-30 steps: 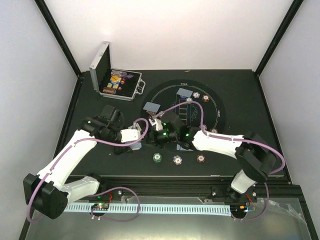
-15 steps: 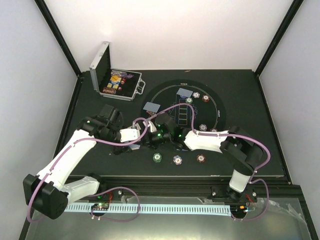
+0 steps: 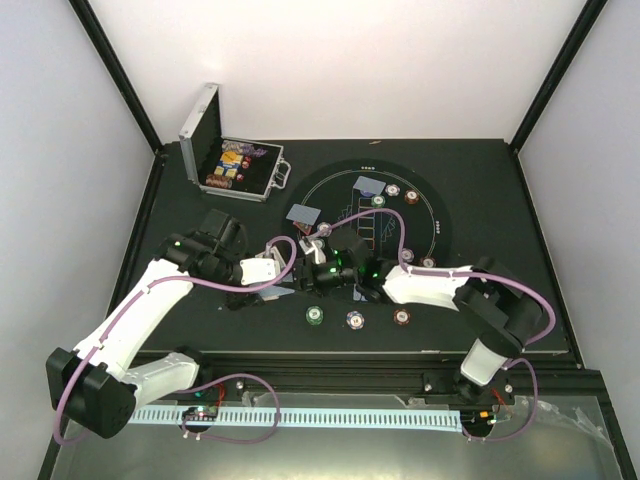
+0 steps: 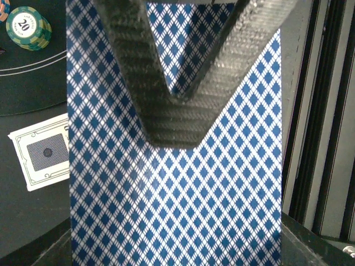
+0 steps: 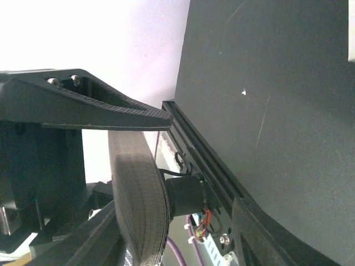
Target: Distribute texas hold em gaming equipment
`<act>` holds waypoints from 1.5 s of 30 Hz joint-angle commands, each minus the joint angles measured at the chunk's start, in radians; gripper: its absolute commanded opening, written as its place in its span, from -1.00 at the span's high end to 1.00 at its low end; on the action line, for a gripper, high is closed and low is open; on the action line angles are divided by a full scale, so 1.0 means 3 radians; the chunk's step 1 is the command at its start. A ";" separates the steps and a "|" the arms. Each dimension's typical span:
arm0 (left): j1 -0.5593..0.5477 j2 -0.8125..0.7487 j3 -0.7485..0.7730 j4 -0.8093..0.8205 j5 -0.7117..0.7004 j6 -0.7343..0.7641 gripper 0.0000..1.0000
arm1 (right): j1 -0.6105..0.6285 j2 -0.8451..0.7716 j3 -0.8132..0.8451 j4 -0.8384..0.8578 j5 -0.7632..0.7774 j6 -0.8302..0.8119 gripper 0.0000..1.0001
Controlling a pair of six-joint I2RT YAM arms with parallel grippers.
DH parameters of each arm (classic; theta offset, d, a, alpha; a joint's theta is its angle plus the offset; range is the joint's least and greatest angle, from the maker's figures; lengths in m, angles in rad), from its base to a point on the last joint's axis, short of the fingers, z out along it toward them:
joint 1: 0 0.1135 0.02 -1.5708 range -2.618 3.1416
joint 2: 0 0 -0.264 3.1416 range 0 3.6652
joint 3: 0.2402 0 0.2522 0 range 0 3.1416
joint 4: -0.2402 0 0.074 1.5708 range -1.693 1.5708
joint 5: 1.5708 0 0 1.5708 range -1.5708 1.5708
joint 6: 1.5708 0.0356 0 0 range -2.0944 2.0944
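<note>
My left gripper [image 3: 272, 272] is shut on a deck of blue diamond-backed playing cards [image 4: 177, 188], which fills the left wrist view between its fingers [image 4: 166, 111]. My right gripper [image 3: 306, 272] meets it over the round mat's near-left edge. In the right wrist view the deck's edge [image 5: 138, 205] stands between the right gripper's [image 5: 133, 177] wide-apart jaws. Green [image 3: 316, 315], blue-white [image 3: 355, 320] and dark red [image 3: 402, 317] chips lie in a row near the front. Two cards [image 3: 303, 214] [image 3: 369, 185] and more chips [image 3: 393, 192] lie on the mat.
The silver hinged case [image 3: 232, 165] stands open at the back left with chips inside. A green chip [image 4: 28, 27] and a white-bordered card [image 4: 47, 152] lie left of the deck. The table's front rail [image 3: 400, 352] runs behind both wrists.
My right arm has shifted and its gripper has drawn back slightly from the left gripper and the deck. My left arm has stayed where it was.
</note>
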 commanded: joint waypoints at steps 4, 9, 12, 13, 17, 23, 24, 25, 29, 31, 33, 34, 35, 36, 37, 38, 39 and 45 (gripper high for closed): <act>0.0008 -0.0065 0.0162 -0.0005 0.0130 0.0030 0.97 | -0.0039 -0.0223 -0.0014 -0.0641 0.0209 -0.0256 0.36; 0.0008 -0.0062 0.0151 0.0003 0.0130 0.0030 0.97 | -0.0051 -0.0383 0.0083 -0.0963 0.0282 -0.0415 0.68; 0.0011 -0.0058 0.0148 0.0009 0.0131 0.0030 0.97 | -0.0085 -0.0445 0.0143 -0.1190 0.0321 -0.0568 0.76; 0.0011 -0.0058 0.0148 0.0008 0.0130 0.0030 0.97 | -0.0103 -0.0451 0.0194 -0.1333 0.0351 -0.0638 0.78; 0.0011 -0.0061 0.0159 0.0003 0.0125 0.0033 0.97 | -0.0245 -0.0515 0.0200 -0.1508 0.0283 -0.0777 0.94; 0.0012 -0.0060 0.0144 0.0008 0.0097 0.0040 0.97 | -0.0552 -0.0576 0.0278 -0.1721 0.0179 -0.0972 0.98; 0.0010 -0.0058 0.0144 0.0008 0.0095 0.0040 0.97 | -0.0609 -0.0564 0.0297 -0.1744 0.0138 -0.1005 0.98; 0.0012 -0.0058 0.0148 0.0010 0.0088 0.0040 0.97 | -0.0665 -0.0541 0.0322 -0.1764 0.0114 -0.1036 0.98; 0.0010 -0.0067 0.0154 0.0000 0.0061 0.0040 0.97 | -0.0910 -0.0344 0.0501 -0.1823 -0.0034 -0.1172 0.98; 0.0012 -0.0071 0.0149 -0.0007 0.0050 0.0035 0.97 | -0.1019 -0.0154 0.0727 -0.1840 -0.0128 -0.1261 0.98; 0.0008 -0.0068 0.0148 0.0002 0.0032 0.0019 0.97 | -0.1124 0.0139 0.1048 -0.2034 -0.0155 -0.1436 0.98; 0.0010 -0.0064 0.0148 0.0003 0.0028 0.0007 0.97 | -0.1169 0.0292 0.1240 -0.2127 -0.0165 -0.1497 0.98; 0.0011 -0.0062 0.0148 -0.0002 0.0031 -0.0004 0.97 | -0.1227 0.0473 0.1424 -0.2202 -0.0171 -0.1543 0.98; 0.0011 -0.0063 0.0148 -0.0004 0.0030 -0.0008 0.97 | -0.1256 0.0639 0.1632 -0.2255 -0.0170 -0.1578 0.98; 0.0013 -0.0063 0.0152 -0.0006 0.0027 -0.0015 0.97 | -0.1300 0.0827 0.1846 -0.2373 -0.0163 -0.1619 0.98; 0.0013 -0.0067 0.0152 -0.0008 0.0021 -0.0019 0.97 | -0.1333 0.1011 0.2060 -0.2455 -0.0158 -0.1649 0.97; 0.0013 -0.0068 0.0154 -0.0008 0.0015 -0.0025 0.97 | -0.1356 0.1192 0.2283 -0.2552 -0.0148 -0.1673 0.98; 0.0013 -0.0067 0.0154 -0.0046 -0.0009 -0.0043 0.97 | -0.1435 0.2155 0.3435 -0.2967 -0.0156 -0.1685 0.98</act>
